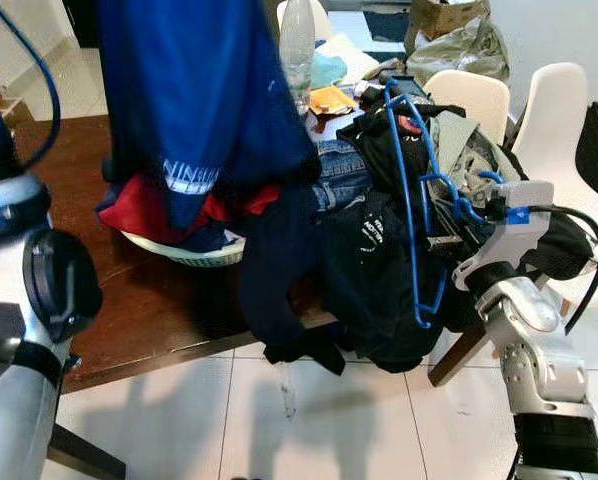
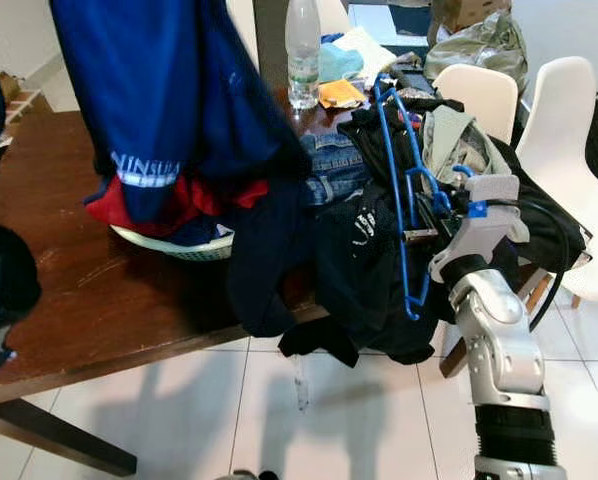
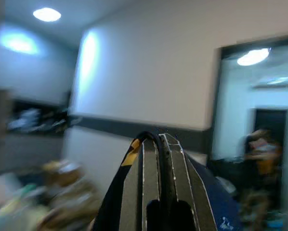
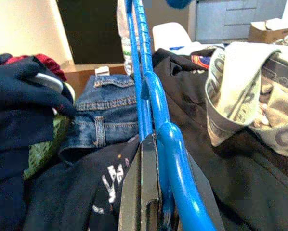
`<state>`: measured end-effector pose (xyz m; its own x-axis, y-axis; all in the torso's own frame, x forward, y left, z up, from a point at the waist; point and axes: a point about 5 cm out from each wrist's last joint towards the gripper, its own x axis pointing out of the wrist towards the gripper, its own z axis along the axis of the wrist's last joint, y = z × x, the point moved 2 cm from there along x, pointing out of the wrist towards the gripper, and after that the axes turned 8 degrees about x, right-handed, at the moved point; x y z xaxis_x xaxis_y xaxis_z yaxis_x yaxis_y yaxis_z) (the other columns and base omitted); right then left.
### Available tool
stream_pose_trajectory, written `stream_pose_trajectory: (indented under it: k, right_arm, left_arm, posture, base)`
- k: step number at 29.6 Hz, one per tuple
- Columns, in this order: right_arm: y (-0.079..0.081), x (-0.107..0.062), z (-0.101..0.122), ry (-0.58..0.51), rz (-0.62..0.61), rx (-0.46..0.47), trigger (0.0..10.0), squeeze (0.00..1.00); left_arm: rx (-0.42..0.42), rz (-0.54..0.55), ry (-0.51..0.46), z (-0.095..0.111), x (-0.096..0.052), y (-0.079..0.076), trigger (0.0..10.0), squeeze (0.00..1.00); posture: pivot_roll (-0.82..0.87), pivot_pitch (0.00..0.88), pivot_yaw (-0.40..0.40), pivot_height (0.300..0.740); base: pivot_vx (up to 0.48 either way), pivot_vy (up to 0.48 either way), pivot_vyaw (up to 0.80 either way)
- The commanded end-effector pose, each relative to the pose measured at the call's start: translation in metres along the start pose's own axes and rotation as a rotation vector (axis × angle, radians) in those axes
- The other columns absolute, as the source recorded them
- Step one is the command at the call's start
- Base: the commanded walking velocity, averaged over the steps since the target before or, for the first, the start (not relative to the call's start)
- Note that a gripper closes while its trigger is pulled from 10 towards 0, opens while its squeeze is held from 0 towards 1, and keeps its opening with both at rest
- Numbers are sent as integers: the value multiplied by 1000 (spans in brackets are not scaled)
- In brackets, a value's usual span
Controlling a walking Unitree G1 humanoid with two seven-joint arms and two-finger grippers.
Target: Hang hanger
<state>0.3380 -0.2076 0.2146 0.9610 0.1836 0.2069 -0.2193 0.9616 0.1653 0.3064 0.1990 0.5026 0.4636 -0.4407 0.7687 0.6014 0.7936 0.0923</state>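
Presently, my inventory, largest item first.

Table: dark brown wood, smooth, with a heap of laundry along its far and right side, which is why I stand at its near edge.

Blue garment: large, soft, with white lettering. It hangs from above in front of the table. My left gripper points upward, its fingers clenched on a dark strap or hem with blue cloth on either side, so I judge it is holding this garment up.

Black clothes: limp knit fabric spilling over the table edge, jeans of stiff denim just behind.

White chairs: two moulded plastic shells, to the right of the heap.

Hanger: blue, a thin rounded plastic frame, held up in front of the black clothes, its hook near my right gripper. That claw is clenched on the hanger's blue bar, holding it free of the clothes.

Basket: pale woven rim beneath red cloth.

Bottle: clear plastic, upright, far side.
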Motion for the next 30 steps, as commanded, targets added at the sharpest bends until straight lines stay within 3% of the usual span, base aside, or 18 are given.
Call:
stream_pose_trajectory:
  k: [1,4,5,6,8,9,10,11,13,15,20,21,22,23,24,28,29,30]
  right_arm:
    - [1,-2,-3,4,8,-5,10000,0]
    - [0,-3,-3,9,12,-8,10000,0]
    - [0,-3,-3,9,12,-8,10000,0]
    - [-1,-4,-3,13,13,-10,10000,0]
    - [-1,-4,-3,13,13,-10,10000,0]
    - [-1,-5,-4,19,14,-11,10000,0]
    - [-1,-5,-4,19,14,-11,10000,0]
    - [-1,-5,-5,25,17,-12,10000,0]
    - [0,-5,-6,30,23,-13,10000,0]
    - [0,-5,-6,30,23,-13,10000,0]
    - [2,-5,-8,40,32,-17,10000,0]
    - [3,-5,-9,46,32,-20,10000,0]
    - [3,-6,-10,51,32,-22,10000,0]
    - [3,-6,-10,51,32,-22,10000,0]
    - [3,-6,-11,55,32,-24,10000,0]
    - [3,-7,-10,57,34,-24,10000,0]
    - [3,-7,-10,57,33,-25,10000,0]
    - [3,-7,-10,57,33,-25,10000,0]
  left_arm:
    - [89,193,105,-19,-31,36,0,0]
    - [137,322,199,-34,-58,60,0,0]
    - [137,322,199,-34,-58,60,0,0]
    - [164,409,255,-40,-77,76,0,0]
    - [164,409,255,-40,-77,76,0,0]
    - [207,490,329,-48,-98,92,0,0]
    - [207,490,329,-48,-98,92,0,0]
    - [256,535,403,-57,-116,102,0,0]
    - [317,537,474,-67,-128,106,0,0]
    - [317,537,474,-67,-128,106,0,0]
    - [444,491,597,-85,-139,107,0,0]
    - [517,465,659,-94,-143,108,1765,0]
    - [555,449,701,-104,-146,108,6157,0]
    - [555,449,701,-104,-146,108,6157,0]
    - [564,433,719,-113,-146,106,9961,0]
    - [544,413,724,-124,-145,102,10000,16]
    - [529,395,713,-127,-142,98,10000,1000]
    - [529,395,713,-127,-142,98,10000,1000]
  posture:
    - [120,138,31,740]
    - [120,141,27,740]
    - [120,141,27,740]
    - [121,145,24,740]
    - [121,145,24,740]
    - [121,147,20,740]
    - [121,147,20,740]
    - [121,149,16,740]
    - [117,153,14,740]
    - [117,153,14,740]
    - [113,153,12,740]
    - [112,154,11,740]
    - [111,154,11,740]
    - [111,154,11,740]
    - [107,154,11,740]
    - [102,152,14,740]
    - [97,151,15,740]
    - [97,151,15,740]
  base:
    - [0,0,0]
    - [0,0,0]
    - [0,0,0]
    - [0,0,0]
    - [0,0,0]
    - [0,0,0]
    - [0,0,0]
    - [0,0,0]
    - [0,0,0]
    - [0,0,0]
    - [0,0,0]
    - [0,0,0]
    - [0,0,0]
    - [0,0,0]
    - [0,0,0]
    - [0,0,0]
    - [0,0,0]
    - [0,0,0]
